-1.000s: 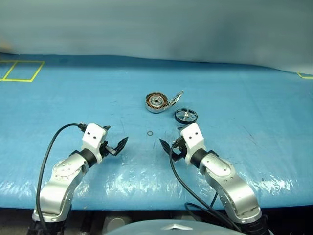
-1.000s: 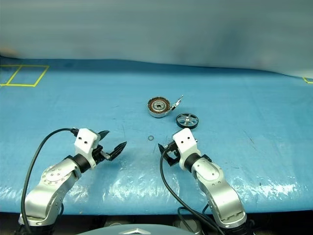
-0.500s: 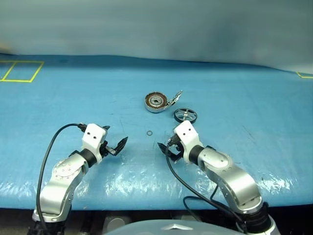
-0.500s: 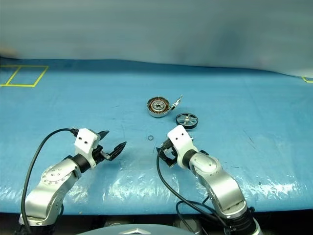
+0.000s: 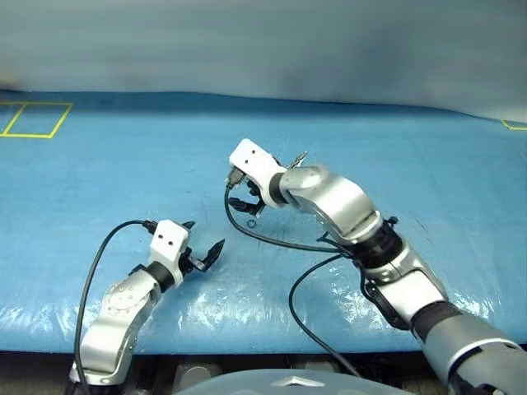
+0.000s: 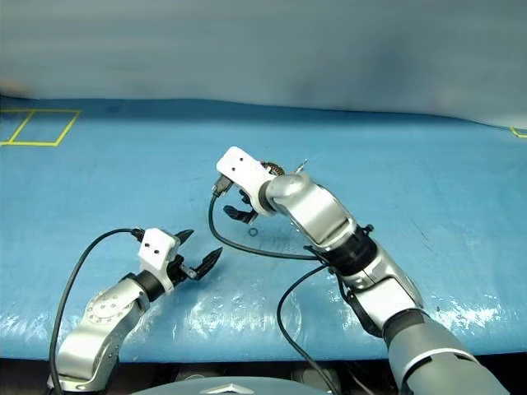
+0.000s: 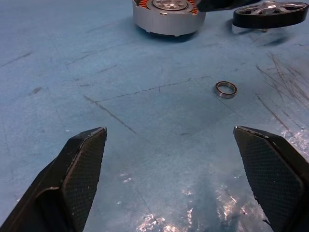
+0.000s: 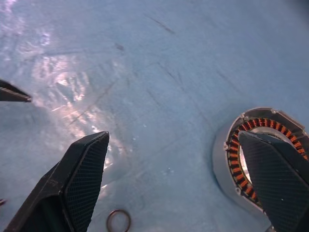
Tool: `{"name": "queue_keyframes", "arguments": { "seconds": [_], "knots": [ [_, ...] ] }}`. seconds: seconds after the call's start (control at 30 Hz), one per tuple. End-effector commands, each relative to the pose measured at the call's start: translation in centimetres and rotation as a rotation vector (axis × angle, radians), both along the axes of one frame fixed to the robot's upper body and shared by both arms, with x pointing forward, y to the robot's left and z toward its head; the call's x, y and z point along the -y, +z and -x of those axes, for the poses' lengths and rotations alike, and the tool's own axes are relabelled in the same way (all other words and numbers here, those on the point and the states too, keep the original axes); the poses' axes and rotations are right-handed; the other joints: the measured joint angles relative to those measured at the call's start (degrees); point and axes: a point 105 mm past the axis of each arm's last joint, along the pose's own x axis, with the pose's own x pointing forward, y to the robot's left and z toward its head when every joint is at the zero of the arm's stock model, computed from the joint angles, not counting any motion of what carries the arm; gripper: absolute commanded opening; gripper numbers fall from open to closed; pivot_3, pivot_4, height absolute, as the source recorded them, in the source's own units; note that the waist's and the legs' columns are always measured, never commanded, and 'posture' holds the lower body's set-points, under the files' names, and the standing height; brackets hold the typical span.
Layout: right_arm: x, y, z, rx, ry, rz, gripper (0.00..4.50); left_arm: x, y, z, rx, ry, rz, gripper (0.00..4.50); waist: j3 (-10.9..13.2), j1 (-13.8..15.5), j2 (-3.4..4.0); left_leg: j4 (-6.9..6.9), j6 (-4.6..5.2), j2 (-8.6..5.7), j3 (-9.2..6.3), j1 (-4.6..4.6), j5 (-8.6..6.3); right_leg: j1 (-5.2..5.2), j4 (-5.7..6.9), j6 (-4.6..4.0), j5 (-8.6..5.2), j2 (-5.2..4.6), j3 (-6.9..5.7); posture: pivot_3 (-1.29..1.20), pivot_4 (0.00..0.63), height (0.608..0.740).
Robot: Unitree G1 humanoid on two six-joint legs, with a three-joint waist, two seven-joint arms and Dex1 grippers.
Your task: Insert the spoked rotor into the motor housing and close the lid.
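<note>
On the blue sheet covering the table [image 5: 99,181], one yellow taped rectangle [image 5: 37,119] is seen at about ten o'clock, at the far left. One left gripper [image 5: 202,244] is held low over the sheet at about seven o'clock, its two black fingers spread wide apart with nothing between them. In the left wrist view, one small thin dark ring [image 7: 226,89] is seen lying flat on the sheet, beyond the fingers, apart from everything else.

Near the centre, one right gripper [image 6: 239,203] is stretched out over the parts, its fingers likewise spread wide and empty. One motor housing [image 8: 260,154] is shown in the right wrist view just beside one of the fingers, its copper-orange windings uppermost; whether it is touched cannot be told. In the head views the housing is largely covered by the right wrist. One lid [image 5: 298,157] is seen as a thin edge tilted up at about one o'clock from the wrist. One spoked rotor [image 7: 270,13] is shown in the left wrist view resting on the sheet just beside the housing.
</note>
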Motion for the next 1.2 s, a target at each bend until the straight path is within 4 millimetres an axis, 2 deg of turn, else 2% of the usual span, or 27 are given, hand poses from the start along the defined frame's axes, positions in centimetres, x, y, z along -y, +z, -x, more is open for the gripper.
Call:
{"name": "queue_keyframes", "arguments": {
  "seconds": [0.03, 0.2, 0.33, 0.67, 0.77, 0.93, 0.97, 1.07, 1.2],
  "knots": [
    [0.0, 0.3, -2.6, 0.091, -0.046, 0.062, 4.5, 0.1, 0.9, 0.2, 0.053, 0.018, 0.006, 4.47, 0.02, -0.06, 0.03, 0.0, 0.0, 0.0, 0.0, 0.0, 0.0, 0.0, 0.01, 0.0, 0.0, 0.0, 0.0, 0.0, 0.15, 0.74],
    [0.3, -0.6, -4.7, 0.092, -0.106, 0.113, 4.5, 0.1, 0.7, 0.5, 0.055, 0.038, 0.019, 4.47, 0.07, -0.29, 0.11, -0.03, 0.0, 0.0, 0.01, -0.05, 0.0, -0.09, 0.05, -0.01, 0.0, 0.0, 0.01, 0.0, 0.15, 0.74],
    [0.6, -1.2, -5.5, 0.059, -0.147, 0.123, 4.5, 0.2, 0.7, 0.4, 0.059, 0.046, 0.026, 4.47, 0.1, -0.46, 0.16, -0.04, 0.0, 0.0, 0.01, -0.08, 0.0, -0.16, 0.11, -0.01, 0.0, 0.0, 0.01, 0.0, 0.15, 0.74],
    [0.7, -4.0, -4.6, -0.148, -0.128, 0.171, 4.5, 0.1, 0.6, 0.2, 0.08, 0.08, 0.036, 4.47, 0.16, -0.74, 0.26, 0.0, -0.01, -0.01, 0.02, -0.06, 0.01, -0.24, 0.36, -0.07, -0.04, 0.01, 0.01, 0.0, 0.15, 0.74],
    [0.3, -4.6, -4.1, -0.189, -0.097, 0.186, 3.9, 0.0, 0.6, 0.2, 0.08, 0.088, 0.039, 4.5, 0.15, -0.73, 0.26, 0.01, -0.03, -0.01, 0.02, -0.03, 0.02, -0.26, 0.47, -0.1, -0.06, 0.02, 0.01, 0.0, 0.15, 0.74],
    [-0.2, -5.8, -3.3, -0.245, -0.064, 0.198, 2.3, -0.2, 0.6, 0.3, 0.086, 0.098, 0.039, 4.5, 0.09, -1.17, 0.26, -0.01, -0.04, -0.01, 0.02, 0.04, 0.02, -0.29, 0.57, -0.17, -0.1, 0.02, 0.01, 0.0, 0.15, 0.74],
    [-0.1, -6.1, -3.3, -0.253, -0.069, 0.2, 2.11, -0.3, 0.6, 0.3, 0.089, 0.102, 0.036, 4.5, 0.06, -1.3, 0.25, -0.01, -0.04, 0.01, 0.02, 0.13, 0.02, -0.22, 0.6, -0.19, -0.11, 0.03, 0.01, 0.0, 0.15, 0.74],
    [0.0, -6.6, -3.3, -0.259, -0.074, 0.205, 2.07, -0.5, 0.6, 0.3, 0.096, 0.11, 0.024, 4.5, 0.05, -1.34, 0.27, 0.01, -0.06, 0.02, 0.03, 0.23, 0.04, -0.16, 0.68, -0.21, -0.17, 0.05, 0.01, 0.0, 0.15, 0.74],
    [-1.6, -5.9, -2.5, -0.129, 0.178, 0.25, 2.06, -1.4, 1.2, 0.3, 0.149, 0.159, 0.06, 4.5, -0.01, -1.45, 0.18, 0.06, -0.08, 0.03, 0.03, 0.45, 0.06, 0.08, 0.67, 0.01, -0.32, 0.06, 0.01, 0.0, 0.15, 0.74]
  ]
}}
